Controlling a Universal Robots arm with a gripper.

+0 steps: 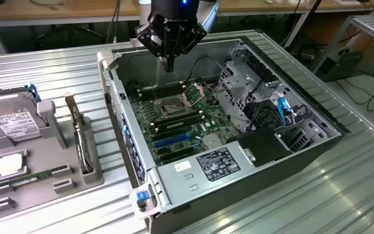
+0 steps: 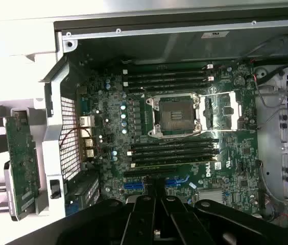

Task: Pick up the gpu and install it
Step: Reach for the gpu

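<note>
Gripper hangs above the far end of the open computer case, over the motherboard. Its 2 fingers are drawn together and hold nothing.

Along the left edge of the ribbed metal table lies a grey tray. A hard drive sits at the tray's far left corner, and a green memory stick lies nearer its front edge. The gpu stands on its long edge in a slot along the tray's right edge, between the hard drive and the case wall. It is well apart from the gripper, with its metal bracket at the far end.

The card looks light and stiff, but it is thin and probably fragile, with exposed parts on its faces and a connector edge down in the slot. The safest hold seems to be across its 2 flat faces at the upper edge, near the middle. A pinch near 1 end would likely let it tilt, and its smooth faces may slip.
</note>
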